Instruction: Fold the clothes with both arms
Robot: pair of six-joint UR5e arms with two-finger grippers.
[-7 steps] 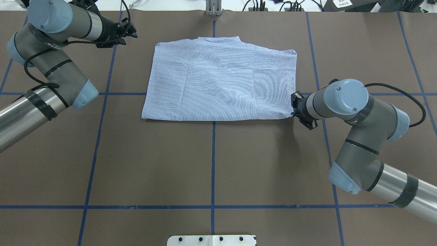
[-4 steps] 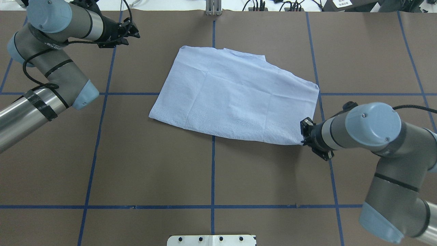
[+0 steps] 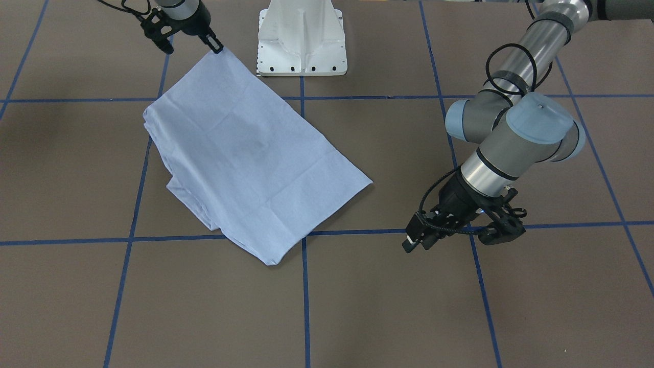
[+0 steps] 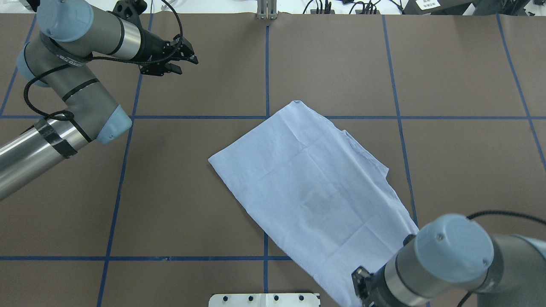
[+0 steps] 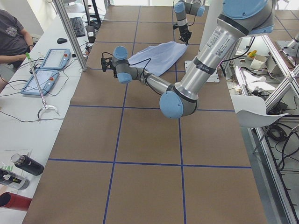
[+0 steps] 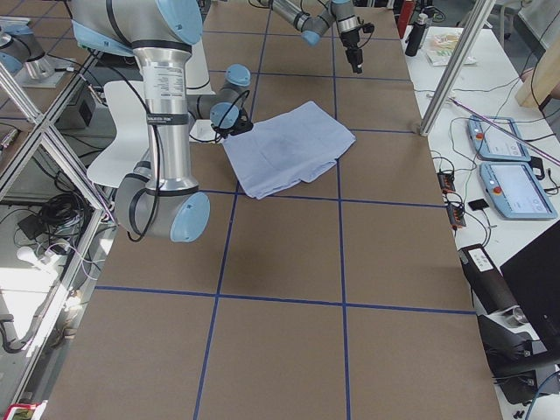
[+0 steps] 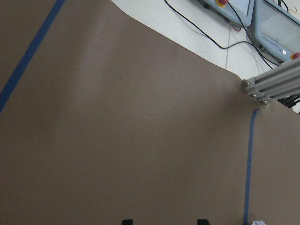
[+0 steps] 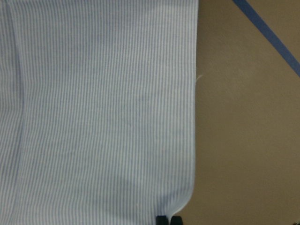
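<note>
The clothes, one folded light blue striped shirt (image 4: 315,192) (image 3: 245,158) (image 6: 293,144), lie slantwise on the brown table. My right gripper (image 4: 360,290) (image 3: 218,49) is shut on the shirt's corner nearest the robot's base. The right wrist view shows the striped cloth (image 8: 103,108) with the fingertips (image 8: 168,220) pinched together at its edge. My left gripper (image 4: 185,62) (image 3: 416,236) hovers open over bare table at the far left, well apart from the shirt. Only brown paper lies ahead of it in the left wrist view, with its two tips apart at the bottom edge.
The white pedestal base (image 3: 301,51) (image 4: 264,299) stands just beside the held corner. Blue tape lines (image 4: 266,64) grid the table. An aluminium post (image 4: 266,10) stands at the far edge. Beyond it are teach pendants (image 5: 46,70) and a seated person (image 5: 11,32).
My right gripper has dragged the shirt's corner toward the robot's base, so the shirt slid nearer and swung to a slant. My left gripper shifted a little to the right.
</note>
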